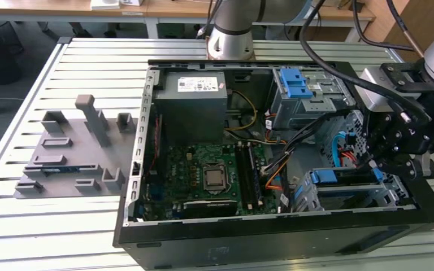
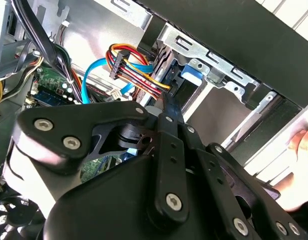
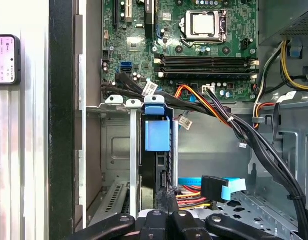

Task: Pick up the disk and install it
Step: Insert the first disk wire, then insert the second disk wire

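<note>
Disk [image 3: 157,135] standing on edge in the drive cage [image 3: 118,150].
Claw [image 3: 166,202] pressed together at its edge (beside the orange-red cable bundle [image 3: 194,192]).

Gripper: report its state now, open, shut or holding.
Gripper: fingertips pressed together, shut, nothing visibly held; it sits right at the disk standing in its drive cage inside the computer case.

matt black end effector [image 2: 166,107], glossy blue plastic bracket [image 3: 157,131]
</note>
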Controlling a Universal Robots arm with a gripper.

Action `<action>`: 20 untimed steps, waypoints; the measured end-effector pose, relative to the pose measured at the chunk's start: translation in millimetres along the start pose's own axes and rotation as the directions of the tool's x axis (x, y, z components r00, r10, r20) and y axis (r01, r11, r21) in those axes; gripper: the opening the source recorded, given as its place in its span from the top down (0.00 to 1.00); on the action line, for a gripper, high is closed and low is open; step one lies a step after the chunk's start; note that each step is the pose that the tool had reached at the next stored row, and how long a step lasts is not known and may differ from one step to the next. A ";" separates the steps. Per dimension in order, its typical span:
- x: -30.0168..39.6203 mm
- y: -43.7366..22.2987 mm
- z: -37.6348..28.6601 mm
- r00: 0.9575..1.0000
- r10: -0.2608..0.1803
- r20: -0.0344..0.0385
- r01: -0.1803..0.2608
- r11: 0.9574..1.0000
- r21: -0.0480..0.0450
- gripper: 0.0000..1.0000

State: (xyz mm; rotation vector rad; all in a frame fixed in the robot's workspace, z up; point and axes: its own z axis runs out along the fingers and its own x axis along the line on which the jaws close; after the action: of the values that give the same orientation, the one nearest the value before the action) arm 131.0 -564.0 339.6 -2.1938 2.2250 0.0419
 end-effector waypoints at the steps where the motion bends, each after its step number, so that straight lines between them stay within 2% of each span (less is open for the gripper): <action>1: 0.0 0.0 0.0 1.000 0.000 0.000 0.000 1.000 0.000 0.89; 11: 0.1 0.5 0.0 1.000 0.000 0.000 0.000 1.000 0.000 0.89; 16: 0.1 3.9 0.0 1.000 0.000 0.000 0.000 1.000 0.000 0.89; 20: 0.1 10.1 0.0 1.000 0.000 0.001 0.000 1.000 0.000 0.89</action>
State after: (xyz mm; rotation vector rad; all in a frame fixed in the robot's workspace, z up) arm 120.9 -564.0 339.7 -2.1932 2.2243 0.0423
